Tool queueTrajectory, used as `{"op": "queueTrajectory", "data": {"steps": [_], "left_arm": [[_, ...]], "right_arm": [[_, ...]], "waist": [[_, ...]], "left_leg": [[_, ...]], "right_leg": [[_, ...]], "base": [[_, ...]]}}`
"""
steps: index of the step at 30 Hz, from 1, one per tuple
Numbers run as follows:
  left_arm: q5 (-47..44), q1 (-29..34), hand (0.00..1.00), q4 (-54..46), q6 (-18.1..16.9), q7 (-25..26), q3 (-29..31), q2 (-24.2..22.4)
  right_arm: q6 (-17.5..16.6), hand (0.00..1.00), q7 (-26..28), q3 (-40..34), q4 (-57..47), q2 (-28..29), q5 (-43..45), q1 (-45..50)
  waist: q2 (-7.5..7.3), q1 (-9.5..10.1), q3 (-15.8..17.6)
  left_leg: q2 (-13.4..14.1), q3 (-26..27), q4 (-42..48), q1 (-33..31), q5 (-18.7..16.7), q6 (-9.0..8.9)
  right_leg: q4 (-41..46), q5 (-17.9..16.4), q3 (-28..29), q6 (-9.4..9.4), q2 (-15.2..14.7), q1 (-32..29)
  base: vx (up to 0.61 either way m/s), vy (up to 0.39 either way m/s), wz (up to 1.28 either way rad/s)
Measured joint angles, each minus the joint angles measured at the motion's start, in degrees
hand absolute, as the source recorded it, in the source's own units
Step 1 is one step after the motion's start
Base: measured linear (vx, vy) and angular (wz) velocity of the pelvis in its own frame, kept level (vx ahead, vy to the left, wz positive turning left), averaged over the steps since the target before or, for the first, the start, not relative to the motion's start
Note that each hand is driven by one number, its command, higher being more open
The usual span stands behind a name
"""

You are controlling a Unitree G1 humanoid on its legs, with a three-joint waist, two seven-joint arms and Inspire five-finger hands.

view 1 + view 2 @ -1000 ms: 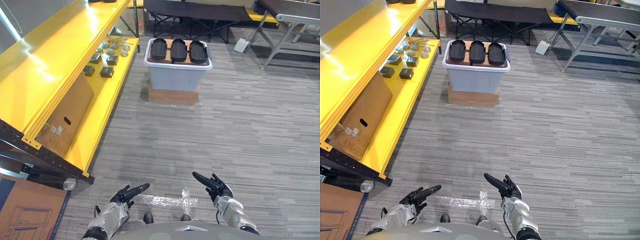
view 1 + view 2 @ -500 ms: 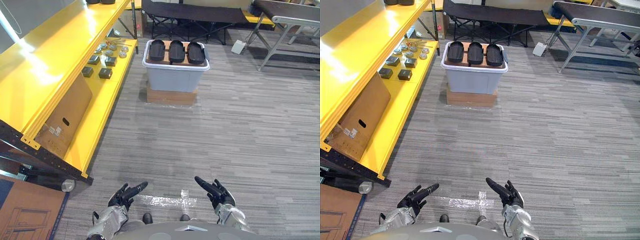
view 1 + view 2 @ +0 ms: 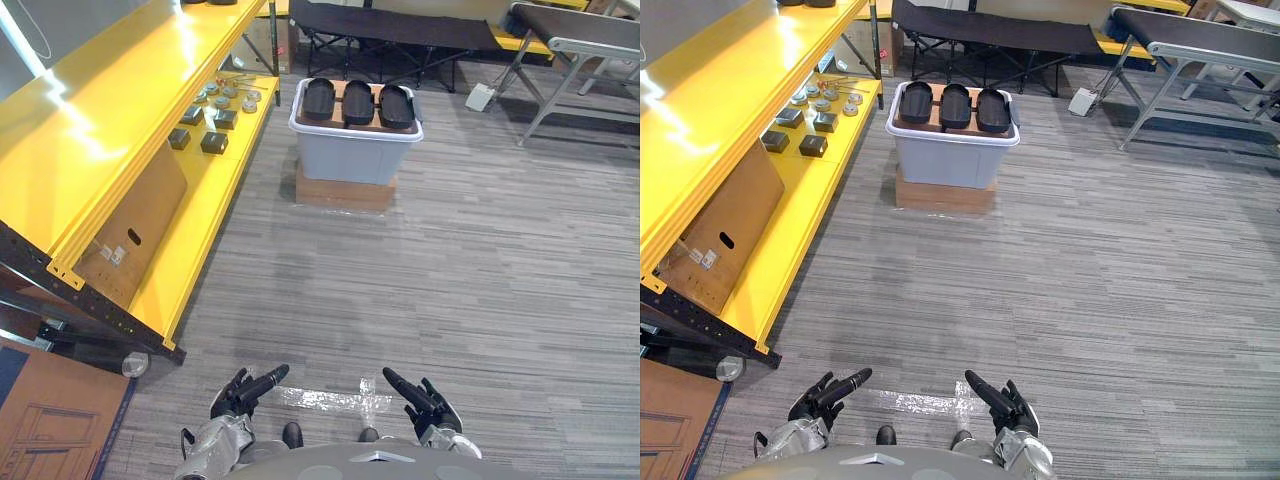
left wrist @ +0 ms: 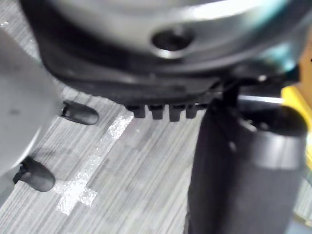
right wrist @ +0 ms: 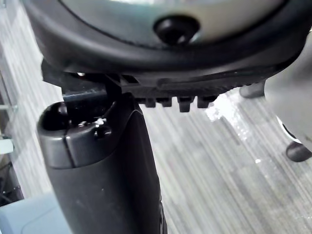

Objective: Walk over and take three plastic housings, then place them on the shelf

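Three housings (image 3: 357,103) lie at 12 o'clock, long axes 12-to-6, well apart from left hand (image 3: 238,395) and right hand (image 3: 428,402). Fingers straight, holding nothing

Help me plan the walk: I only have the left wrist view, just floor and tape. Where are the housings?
Observer: Three black plastic housings lie side by side on top of a grey bin, straight ahead across the floor.
Operator: And the shelf?
Observer: The yellow shelf runs along the robot's left, with the bin near its far end.
Operator: Right hand free?
Observer: Yes, the right hand is open, fingers straight, holding nothing.
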Motion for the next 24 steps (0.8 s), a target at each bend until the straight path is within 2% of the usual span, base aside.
{"op": "queueTrajectory", "data": {"steps": [6, 9, 10, 13, 14, 16, 18, 19, 20, 21, 22, 23, 24], "left_arm": [[2.56, 0.3, 1.0, 0.01, -0.03, 1.26, -0.41, -0.04], [5.65, 0.36, 1.0, -0.06, 0.26, 1.23, -0.41, 0.11], [6.93, 0.33, 1.0, -0.1, 0.29, 1.33, -0.39, 0.08], [9.09, -0.14, 1.0, -0.35, 1.67, 1.76, -0.47, 1.07], [9.18, -0.01, 1.0, -0.08, 1.98, 1.79, -0.51, 1.22], [9.18, -0.2, 1.0, 1.51, 3.7, 1.66, -0.53, 1.51], [9.18, -1.0, 1.0, 2.73, 4.77, 1.19, -0.78, 1.89], [9.16, -1.56, 1.0, 3.9, 5.0, 0.61, -0.92, 2.28], [9.11, -1.7, 1.0, 4.46, 5.07, 0.09, -0.92, 2.99], [9.11, -1.84, 1.0, 4.74, 5.08, -0.04, -0.94, 3.23], [9.07, -1.9, 1.0, 4.85, 5.06, 0.01, -0.93, 3.26], [8.55, -1.78, 1.0, 4.85, 5.06, 0.41, -0.88, 2.99], [8.37, -1.72, 1.0, 4.89, 5.06, 0.64, -0.67, 2.74]], "right_arm": [[-0.01, 1.0, 0.03, 0.48, 1.21, 0.12, -0.27, -1.05], [-0.02, 1.0, 0.28, 0.53, 1.13, -0.37, -0.24, -1.22], [-0.02, 1.0, 0.32, 0.59, 1.12, -0.49, -0.17, -1.22], [-0.4, 1.0, 2.25, 1.85, 0.67, -2.01, 0.71, -2.18], [-0.53, 1.0, 2.63, 1.87, 0.65, -2.04, 0.69, -2.14], [-0.69, 1.0, 3.32, 1.94, 0.56, -1.97, -0.21, -1.99], [-0.49, 1.0, 3.55, 1.85, 0.6, -1.96, -0.99, -1.23], [0.34, 1.0, 3.58, 1.18, 0.78, -1.97, -1.44, -0.35], [0.62, 1.0, 3.26, 0.27, 1.14, -2.07, -2.14, 0.28], [0.69, 1.0, 3.18, 0.12, 1.53, -2.18, -2.27, 0.72], [1.33, 1.0, 3.15, 0.07, 2.29, -2.44, -2.27, 1.8], [2.65, 1.0, 3.17, -0.51, 3.52, -2.64, -1.81, 2.54], [3.0, 1.0, 3.2, -0.71, 3.96, -2.91, -1.75, 2.37]], "waist": [[0.2, 0.06, 0.16], [0.15, 0.46, 0.39], [0.04, 0.62, 0.56], [-0.05, 1.15, 3.05], [0.31, 0.87, 3.46], [0.47, -0.37, 3.58], [0.37, -1.01, 3.92], [-0.01, -1.3, 4.22], [-1.02, -1.42, 4.38], [-1.42, -1.43, 4.42], [-1.58, -1.35, 4.34], [-1.09, -1.4, 4.04], [-0.72, -1.44, 3.92]], "left_leg": [[-0.1, 1.69, 0.0, 0.88, -0.15, -0.17], [0.01, 4.02, 0.0, 0.95, -1.83, 1.59], [0.04, 5.28, -0.01, 0.9, -2.0, 1.73], [0.44, 6.56, 0.04, 2.6, -2.51, 2.65], [0.81, 6.57, 0.06, 2.95, -2.69, 2.91], [2.62, 6.11, 0.12, 3.23, -2.96, 2.79], [3.75, 4.98, 0.3, 3.7, -3.43, 2.14], [3.89, 4.08, 0.3, 4.78, -4.05, 1.41], [3.32, 3.62, 1.34, 5.72, -5.56, -0.38], [3.12, 3.32, 2.94, 5.95, -6.88, -0.59], [3.15, 2.45, 7.67, 5.7, -10.6, -1.27], [3.65, 2.01, 13.15, 4.58, -14.92, -1.96], [4.01, 2.09, 15.87, 3.92, -17.02, -2.67]], "right_leg": [[0.91, -0.39, 0.22, -0.27, -0.35, 0.46], [10.91, -4.75, 1.36, 0.14, -2.54, -4.12], [15.06, -5.69, 1.46, -0.63, -3.41, -6.34], [26.13, -6.88, 1.72, -0.97, -4.85, -12.34], [26.09, -7.77, 1.96, -1.34, -4.34, -12.65], [23.95, -8.12, 4.02, -1.58, -0.99, -15.34], [21.56, -7.07, 5.03, -0.43, 1.11, -18.08], [18.91, -5.93, 6.34, 1.26, 1.69, -18.95], [16.81, -5.01, 8.09, 2.01, 1.67, -18.86], [16.79, -4.86, 8.91, 1.62, 1.28, -18.89], [18.8, -4.99, 9.99, -1.09, 0.53, -19.14], [22.89, -6.53, 9.91, -3.43, 0.18, -19.37], [25.04, -7.18, 9.76, -4.31, 0.22, -19.61]], "base": [[0.0, 0.006, -0.02], [-0.05, 0.061, -0.12], [-0.03, 0.076, -0.29], [-0.01, 0.066, -0.44], [0.03, 0.043, -0.14], [0.08, 0.027, 0.07], [0.17, -0.005, 0.26], [0.22, -0.047, 0.39], [0.23, -0.065, 0.41], [0.27, -0.109, 0.42], [0.33, -0.155, 0.4], [0.36, -0.173, 0.32], [0.4, -0.203, 0.06]]}}
